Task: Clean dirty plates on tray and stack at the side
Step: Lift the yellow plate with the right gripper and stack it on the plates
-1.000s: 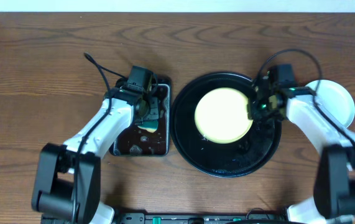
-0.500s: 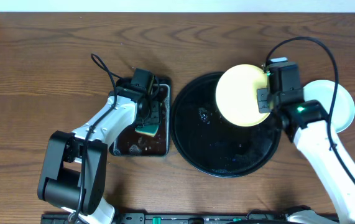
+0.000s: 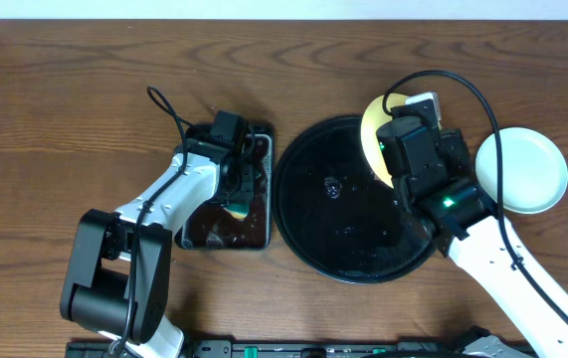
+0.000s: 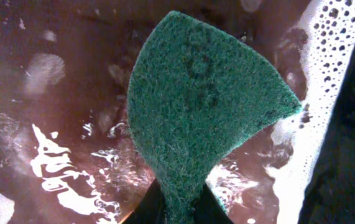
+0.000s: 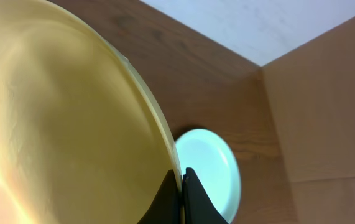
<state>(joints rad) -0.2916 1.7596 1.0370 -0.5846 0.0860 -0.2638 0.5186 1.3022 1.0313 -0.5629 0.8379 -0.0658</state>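
My right gripper is shut on the rim of the pale yellow plate. It holds the plate lifted and tilted steeply on edge above the far right part of the round black tray. In the overhead view only a crescent of the yellow plate shows beside the wrist. A pale mint plate lies on the table right of the tray and also shows in the right wrist view. I cannot tell whether a second plate lies under it. My left gripper is shut on a green sponge.
The sponge is down in the small rectangular black tray left of the round tray, which holds soapy brown water. The round tray is wet, with droplets. A cardboard wall stands to the right.
My right gripper has lifted the yellow plate off the round tray, carried it up and to the far right, and tipped it on edge. The left gripper and sponge have hardly moved.
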